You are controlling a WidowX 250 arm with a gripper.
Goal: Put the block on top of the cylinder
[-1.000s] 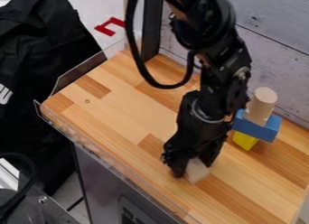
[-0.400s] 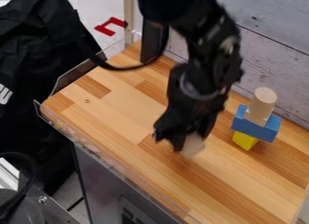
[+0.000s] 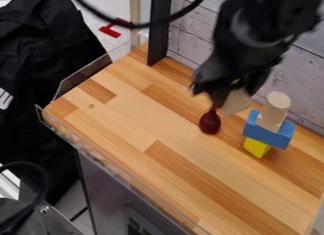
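We see the black gripper point(image 3: 235, 95) hanging over the far part of the wooden surface point(image 3: 136, 118), with its fingers clamped on the pale block point(image 3: 237, 104). The block is held tilted, up and to the left of the stack in our view — near the cylinder point(image 3: 278, 104), but not on top of it. We find the cylinder upright at the top of that stack, with a blue block point(image 3: 268, 133) beneath it and a yellow block point(image 3: 256, 147) at the bottom. Just below the gripper in our view, we make out a dark red thing point(image 3: 210, 123) with a rounded body and a narrow neck; we cannot tell what it is. Behind the surface we have a dark post point(image 3: 158, 32) and a pale plank wall point(image 3: 191, 44) — and off to the left, black fabric point(image 3: 47, 54).
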